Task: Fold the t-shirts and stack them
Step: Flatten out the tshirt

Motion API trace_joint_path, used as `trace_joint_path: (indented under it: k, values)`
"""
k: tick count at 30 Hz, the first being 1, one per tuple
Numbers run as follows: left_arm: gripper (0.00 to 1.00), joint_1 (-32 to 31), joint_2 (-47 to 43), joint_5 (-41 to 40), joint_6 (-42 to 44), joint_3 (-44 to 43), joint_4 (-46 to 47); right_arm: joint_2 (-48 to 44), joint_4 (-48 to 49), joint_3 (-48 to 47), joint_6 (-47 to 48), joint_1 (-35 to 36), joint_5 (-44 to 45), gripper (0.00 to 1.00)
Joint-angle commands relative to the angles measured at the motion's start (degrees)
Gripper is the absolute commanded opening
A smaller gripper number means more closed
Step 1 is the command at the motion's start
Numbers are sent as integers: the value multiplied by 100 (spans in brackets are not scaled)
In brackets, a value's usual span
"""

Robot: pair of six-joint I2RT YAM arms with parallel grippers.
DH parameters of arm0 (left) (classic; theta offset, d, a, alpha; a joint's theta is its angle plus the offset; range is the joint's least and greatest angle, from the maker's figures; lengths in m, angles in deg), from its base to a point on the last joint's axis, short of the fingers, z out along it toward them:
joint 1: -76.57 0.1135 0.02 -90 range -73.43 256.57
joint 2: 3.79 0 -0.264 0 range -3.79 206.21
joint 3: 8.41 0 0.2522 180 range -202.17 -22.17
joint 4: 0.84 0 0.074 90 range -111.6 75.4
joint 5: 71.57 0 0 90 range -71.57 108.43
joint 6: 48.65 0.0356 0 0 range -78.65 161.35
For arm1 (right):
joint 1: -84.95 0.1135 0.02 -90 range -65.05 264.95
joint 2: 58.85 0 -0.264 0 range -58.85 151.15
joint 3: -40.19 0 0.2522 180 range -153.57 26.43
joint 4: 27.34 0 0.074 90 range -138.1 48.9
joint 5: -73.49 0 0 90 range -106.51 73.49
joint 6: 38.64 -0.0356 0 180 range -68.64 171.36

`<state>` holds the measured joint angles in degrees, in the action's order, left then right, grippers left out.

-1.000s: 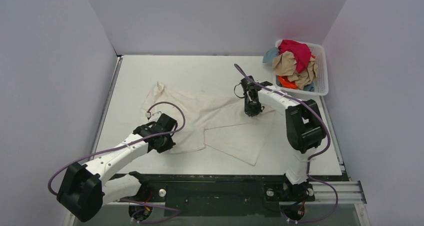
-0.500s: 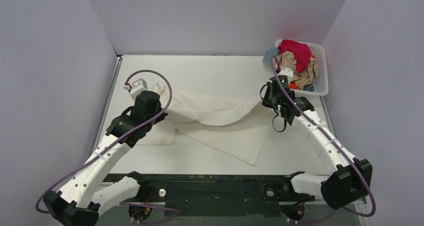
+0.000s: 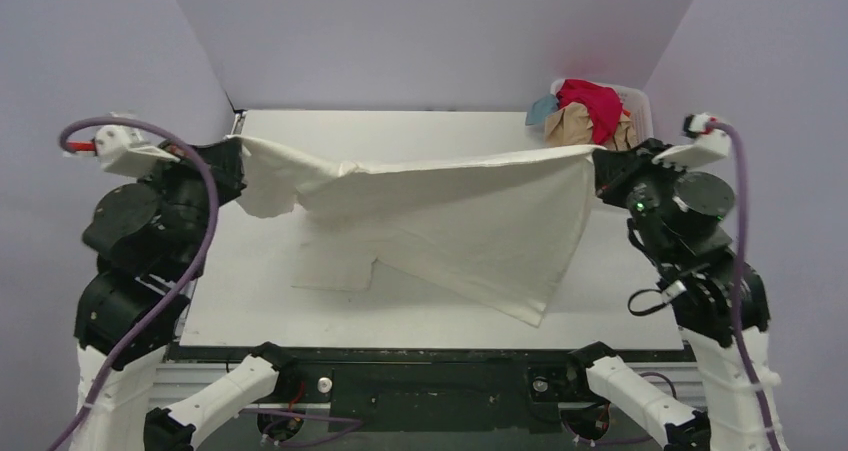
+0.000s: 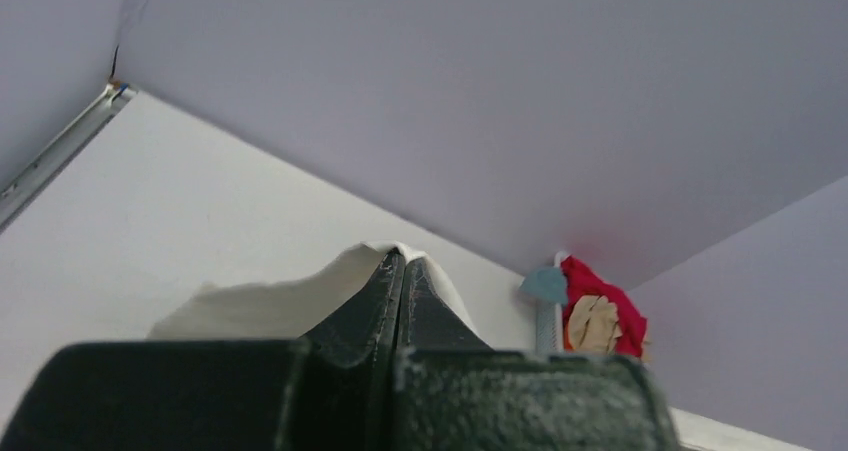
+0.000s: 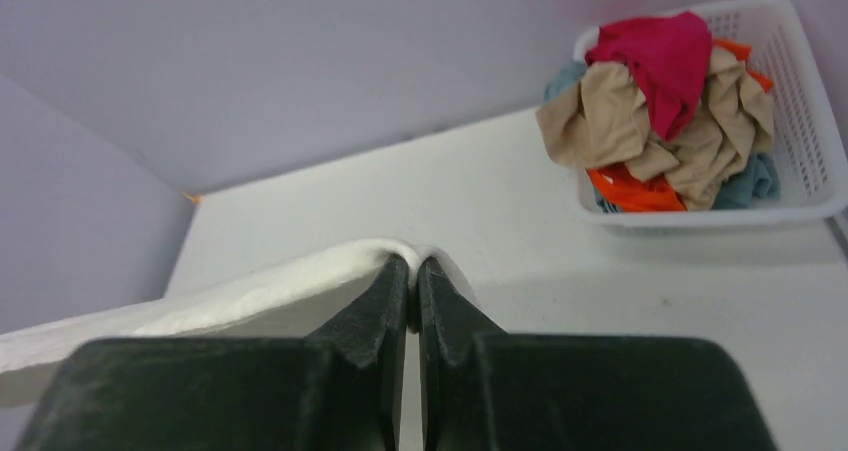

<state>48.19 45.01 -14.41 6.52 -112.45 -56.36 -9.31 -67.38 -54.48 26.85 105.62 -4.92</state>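
Hanging shirt (image 3: pixel 450 211): stretched between both raised arms, lower part trailing on table (image 3: pixel 400 131); half a second ago it sagged low, arms closer in.
Left gripper (image 4: pixel 400 271): jaws together, pinching shirt's left end.
Right gripper (image 5: pixel 413 271): jaws together on right end.
Other shirts (image 5: pixel 650 101): heaped in basket (image 5: pixel 800 31).

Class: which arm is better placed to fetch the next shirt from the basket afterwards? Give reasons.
Probably the right: the right gripper, shut on the cream shirt, hangs close to the basket at the far right corner; the left gripper holds the shirt's other end, across the table.
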Motion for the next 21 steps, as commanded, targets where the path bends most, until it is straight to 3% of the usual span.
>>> trace_joint_path:
  k: [1, 8, 13, 21]
  values:
    - [0, 35, -41, 222, 757, -1168, 510, -249, -356, -894, 49, -3, -374, 0]
    - [0, 34, 664, 1184, 1467, -3574, 193, -163, -802, -2752, -22, -1, -888, 0]
    - [0, 85, 1303, 1800, 1716, -5302, -40, -164, -951, -3459, -49, -1, -862, 0]
    - [0, 436, 1246, 2184, 1876, -4893, 523, -83, -1093, -3557, 7, -7, -535, 0]
